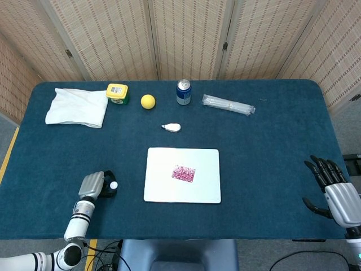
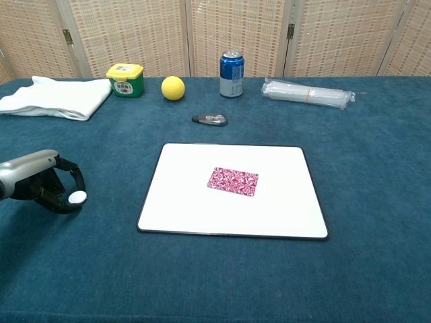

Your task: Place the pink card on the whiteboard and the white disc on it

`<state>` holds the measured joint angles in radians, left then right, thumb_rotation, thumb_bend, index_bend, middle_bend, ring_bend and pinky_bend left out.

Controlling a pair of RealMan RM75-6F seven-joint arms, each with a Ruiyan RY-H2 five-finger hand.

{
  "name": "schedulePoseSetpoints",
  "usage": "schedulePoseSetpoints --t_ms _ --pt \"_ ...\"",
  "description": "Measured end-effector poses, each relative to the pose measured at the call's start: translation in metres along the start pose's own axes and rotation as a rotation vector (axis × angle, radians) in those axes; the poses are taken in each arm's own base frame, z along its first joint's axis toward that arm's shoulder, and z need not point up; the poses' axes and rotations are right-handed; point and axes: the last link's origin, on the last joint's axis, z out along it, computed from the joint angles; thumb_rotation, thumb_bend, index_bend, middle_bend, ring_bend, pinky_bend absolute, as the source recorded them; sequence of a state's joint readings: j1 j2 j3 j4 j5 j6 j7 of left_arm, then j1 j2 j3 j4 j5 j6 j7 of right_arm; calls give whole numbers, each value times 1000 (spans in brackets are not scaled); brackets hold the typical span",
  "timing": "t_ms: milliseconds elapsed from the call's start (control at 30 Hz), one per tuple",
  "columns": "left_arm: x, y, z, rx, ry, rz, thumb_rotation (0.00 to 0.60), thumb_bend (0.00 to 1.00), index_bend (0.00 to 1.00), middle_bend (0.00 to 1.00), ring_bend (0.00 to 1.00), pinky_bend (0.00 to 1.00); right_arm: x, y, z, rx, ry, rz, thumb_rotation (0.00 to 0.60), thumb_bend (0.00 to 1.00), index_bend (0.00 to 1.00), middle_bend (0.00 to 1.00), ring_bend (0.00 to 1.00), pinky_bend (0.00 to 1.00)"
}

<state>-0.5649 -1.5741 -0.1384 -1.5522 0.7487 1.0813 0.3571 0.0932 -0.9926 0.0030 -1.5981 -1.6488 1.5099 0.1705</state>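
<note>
Since the pink card (image 2: pixel 232 181) already lies flat near the middle of the whiteboard (image 2: pixel 283 215), the first half of the job looks done; the white disc (image 2: pixel 77 197) has yet to reach it. That disc sits well off the board's nine o'clock edge, low over the blue counter (image 1: pixel 271 158), pinched at the tips of the left hand's (image 2: pixel 42 185) dark fingers (image 2: pixel 64 171), which curl round it in a loop. Whether the disc is lifted clear of the cloth or resting on it I cannot tell from either view. In the head view the same left hand (image 1: pixel 96 184) shows with the disc (image 1: pixel 113 184) at its three o'clock side, pointing toward the board (image 1: pixel 208 192) and the card (image 1: pixel 183 173). What remains, by my reading, is to carry the disc toward three o'clock and set it down on the card.

Far off at the counter's four o'clock corner, the right hand (image 1: pixel 333 189) hangs with fingers spread and holding nothing.

Along the twelve o'clock edge stand a folded white cloth (image 1: pixel 77 106), a yellow-lidded tub (image 1: pixel 117 93), a yellow ball (image 1: pixel 148 101), a blue can (image 1: pixel 183 92) and a clear plastic roll (image 1: pixel 228 104); a small white gadget (image 1: pixel 171 127) lies between them and the board.
</note>
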Motion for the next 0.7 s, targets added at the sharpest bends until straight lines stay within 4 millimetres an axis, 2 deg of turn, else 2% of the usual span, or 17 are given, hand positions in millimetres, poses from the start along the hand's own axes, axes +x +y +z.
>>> schedulePoseSetpoints --t_ms 433,700 --pt "-1 10 -1 -33 3 -34 600 338 537 1000 1000 1000 0 -1 1 1 -3 -2 600 181 0 0 0 0" --pt "11 28 -12 -67 -6 -72 600 338 533 1000 1000 1000 3 1 1 3 2 19 600 181 0 0 0 0"
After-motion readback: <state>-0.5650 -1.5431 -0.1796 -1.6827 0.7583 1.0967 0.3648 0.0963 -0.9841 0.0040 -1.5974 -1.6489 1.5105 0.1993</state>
